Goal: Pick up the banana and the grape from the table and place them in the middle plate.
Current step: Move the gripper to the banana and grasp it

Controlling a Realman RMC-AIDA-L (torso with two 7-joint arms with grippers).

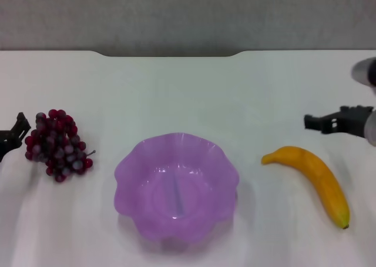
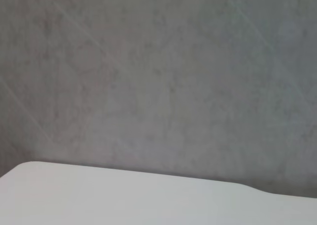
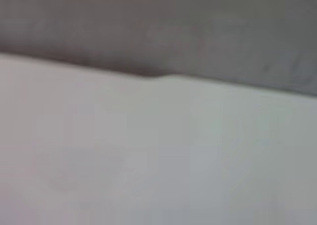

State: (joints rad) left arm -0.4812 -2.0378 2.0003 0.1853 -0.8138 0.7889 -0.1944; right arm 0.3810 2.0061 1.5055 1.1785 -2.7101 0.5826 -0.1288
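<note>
On the white table (image 1: 176,90), the empty purple plate (image 1: 176,187) sits between the grape bunch (image 1: 57,143) and the banana (image 1: 314,182). Left gripper (image 1: 17,132) is just beside the grapes, right gripper (image 1: 314,123) near the banana; whether their fingers are open, I cannot tell.

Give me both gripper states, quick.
Left gripper: beside the grape, holding nothing; open or closed cannot be told.
Right gripper: above the banana, holding nothing; cannot be told.

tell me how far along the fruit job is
Nothing is done yet: the middle plate is empty. The grape lies on the table to the plate's left, with the left gripper right beside it. The banana lies to the plate's right, with the right gripper just beyond it. Neither holds anything, so both picks and both placements remain.
</note>
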